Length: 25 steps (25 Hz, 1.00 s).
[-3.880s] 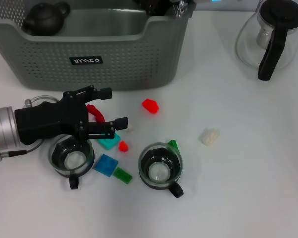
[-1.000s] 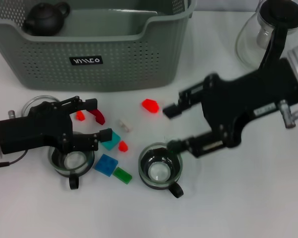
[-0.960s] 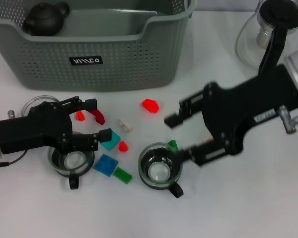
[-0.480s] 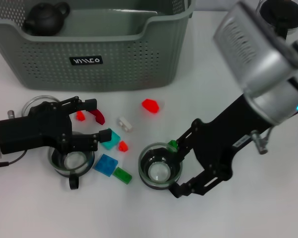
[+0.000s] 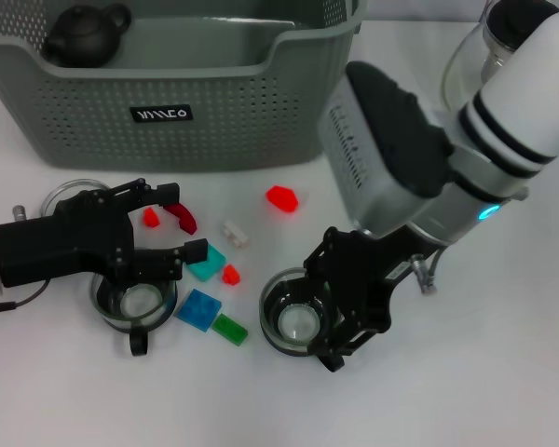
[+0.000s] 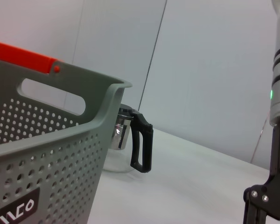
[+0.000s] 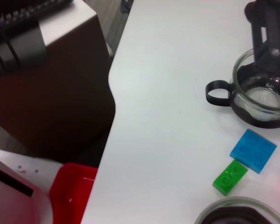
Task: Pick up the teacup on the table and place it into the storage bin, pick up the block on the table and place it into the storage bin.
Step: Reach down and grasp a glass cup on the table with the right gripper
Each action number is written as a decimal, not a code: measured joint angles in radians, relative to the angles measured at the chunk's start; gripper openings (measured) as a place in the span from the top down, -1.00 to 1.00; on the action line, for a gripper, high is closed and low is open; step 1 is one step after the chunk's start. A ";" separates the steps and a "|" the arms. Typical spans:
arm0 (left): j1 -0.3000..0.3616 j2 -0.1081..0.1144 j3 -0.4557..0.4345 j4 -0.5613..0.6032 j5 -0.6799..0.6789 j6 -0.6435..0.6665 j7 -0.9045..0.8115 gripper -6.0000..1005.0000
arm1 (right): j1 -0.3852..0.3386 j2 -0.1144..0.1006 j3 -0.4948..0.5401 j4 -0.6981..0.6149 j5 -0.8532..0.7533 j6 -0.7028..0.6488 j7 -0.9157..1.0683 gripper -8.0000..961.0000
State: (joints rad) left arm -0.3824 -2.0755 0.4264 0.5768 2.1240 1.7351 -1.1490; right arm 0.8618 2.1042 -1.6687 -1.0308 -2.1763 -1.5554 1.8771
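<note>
Reaching down with my right gripper (image 5: 340, 312) over the glass teacup (image 5: 298, 321) in front of the storage bin (image 5: 168, 102), fingers apparently around its rim, I held my left gripper (image 5: 172, 223) spread above the red block (image 5: 150, 218).

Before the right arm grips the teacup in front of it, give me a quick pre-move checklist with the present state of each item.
1. Right end effector down at the right teacup: ok.
2. Its fingers around the cup wall: cannot tell, hidden under the arm.
3. Right teacup upright on the table: ok.
4. Storage bin has free room beside the black teapot: ok.
5. Left end effector open, above the left teacup, holding nothing: ok.
6. Loose blocks apart from the right teacup: not ok, green block lies close.
</note>
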 joint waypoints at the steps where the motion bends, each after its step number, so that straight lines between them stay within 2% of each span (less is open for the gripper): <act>1: -0.001 0.000 0.000 0.000 0.000 -0.001 0.000 -0.89 | 0.004 0.001 -0.015 0.000 0.000 0.013 0.002 -0.37; 9: 0.001 0.000 0.000 -0.002 -0.003 -0.003 0.000 -0.89 | 0.031 0.005 -0.125 0.001 0.000 0.080 0.036 -0.36; 25: 0.000 -0.002 0.000 -0.005 -0.005 -0.005 0.000 -0.89 | 0.040 0.008 -0.235 0.003 0.004 0.148 0.080 -0.36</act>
State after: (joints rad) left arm -0.3819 -2.0770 0.4264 0.5721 2.1186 1.7302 -1.1486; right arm 0.9020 2.1119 -1.9040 -1.0278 -2.1721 -1.4072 1.9569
